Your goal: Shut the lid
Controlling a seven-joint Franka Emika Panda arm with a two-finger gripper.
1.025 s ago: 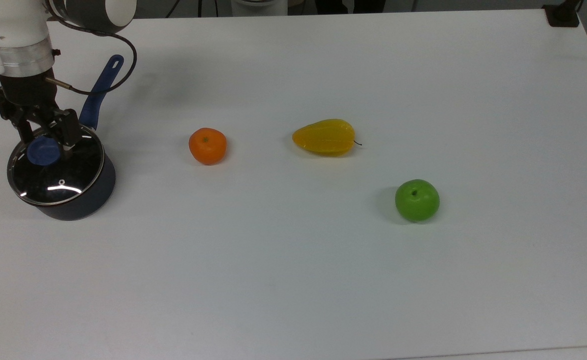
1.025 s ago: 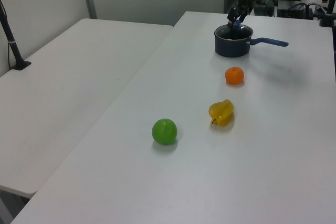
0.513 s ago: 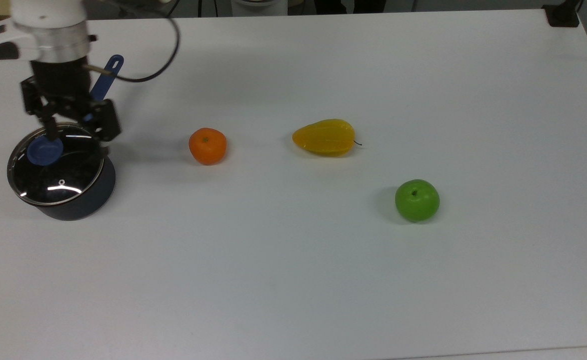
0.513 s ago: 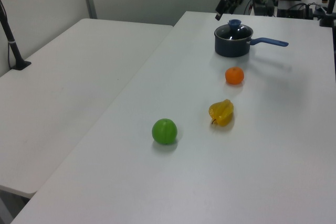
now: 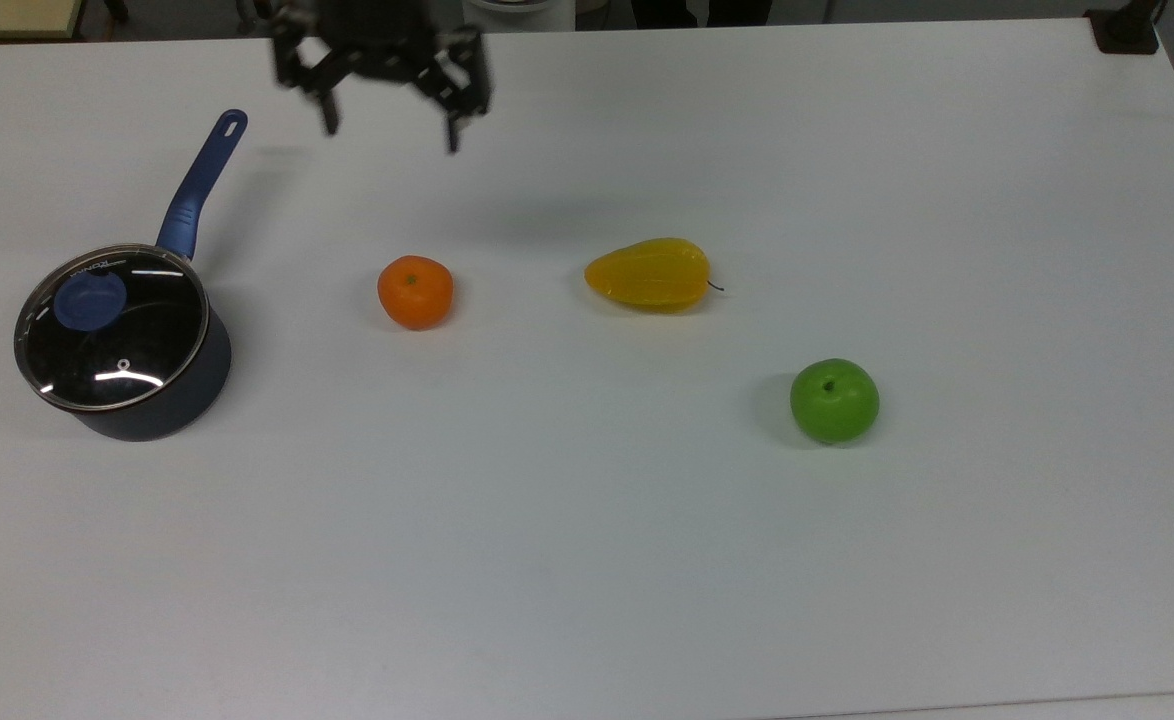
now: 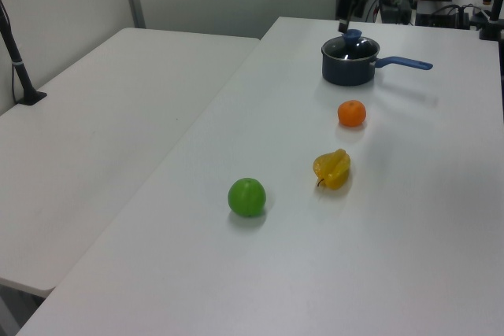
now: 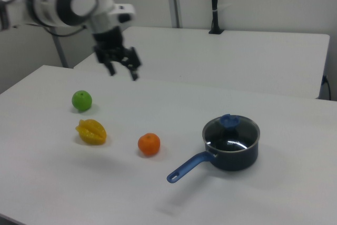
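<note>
- The round clear glass lid [image 5: 112, 327] with the thin metal rim sits flat on top of the dark blue saucepan [image 5: 152, 400], rim lined up with the pot's rim, so the pot is already covered.
- Its blue centre knob [image 5: 90, 299] points straight up; a round disc has no real long axis. The top view picks out the tiny vent hole [image 5: 123, 364] on the side of the knob away from the pot's handle.
- The saucepan's long blue handle [image 5: 200, 186] runs up and slightly right from the pot in the top view; in the right view it comes toward the camera, down-left [image 7: 189, 167].
- The black two-finger gripper [image 5: 390, 128] is up in the air, well away from the saucepan, toward the far table edge. Fingers are spread wide with nothing between them.
- The right view gives you the white arm [image 7: 73, 1] behind the gripper [image 7: 122, 72].
- In the left view the lid's knob [image 6: 352, 35] sticks up clearly above the pot.
- On the white table [image 5: 647, 560], going away from the saucepan in the top view: an orange tangerine-looking fruit [image 5: 415, 291], then a yellow starfruit-shaped one [image 5: 649, 274], then a green apple [image 5: 834, 400] furthest off.
</note>
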